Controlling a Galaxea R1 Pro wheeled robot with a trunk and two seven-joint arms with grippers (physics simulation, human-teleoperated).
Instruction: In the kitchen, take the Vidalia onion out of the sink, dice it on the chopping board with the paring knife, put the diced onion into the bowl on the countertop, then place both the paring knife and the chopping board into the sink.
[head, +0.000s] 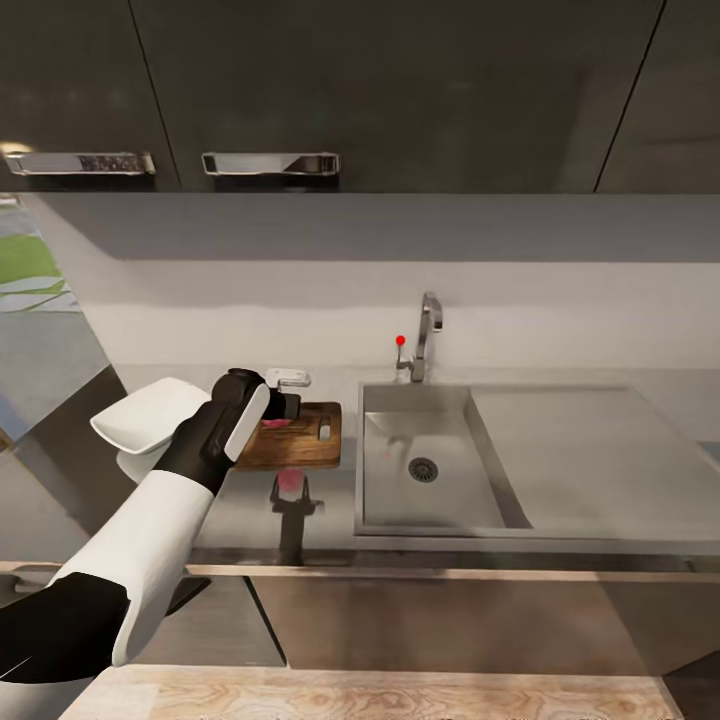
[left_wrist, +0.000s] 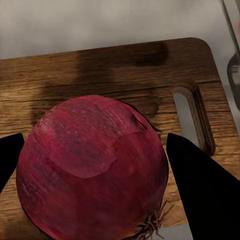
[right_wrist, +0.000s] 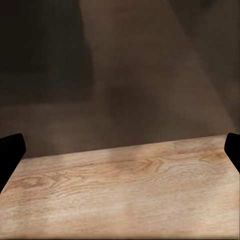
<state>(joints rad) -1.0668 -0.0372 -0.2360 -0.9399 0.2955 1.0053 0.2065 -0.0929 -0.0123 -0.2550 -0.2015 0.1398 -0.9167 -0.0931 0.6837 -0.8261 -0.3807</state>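
Note:
A dark red Vidalia onion (left_wrist: 92, 165) sits between the black fingers (left_wrist: 200, 190) of my left gripper (left_wrist: 95, 137), which is shut on it just over the chopping board (left_wrist: 120, 75). From the head view, the left gripper (head: 283, 408) and the onion (head: 277, 424) are over the brown chopping board (head: 310, 445), left of the sink (head: 400, 480). The white bowl (head: 150, 412) stands on the countertop (head: 240, 505) left of the board. The paring knife is out of view. My right gripper (right_wrist: 122, 137) hangs open over a light wooden surface (right_wrist: 120, 195).
A chrome faucet (head: 428, 335) with a red dot stands behind the basin, and the steel drainboard (head: 590, 450) stretches right of it. Dark wall cabinets (head: 400, 90) hang above. A light wooden edge (head: 370, 695) runs along the bottom of the head view.

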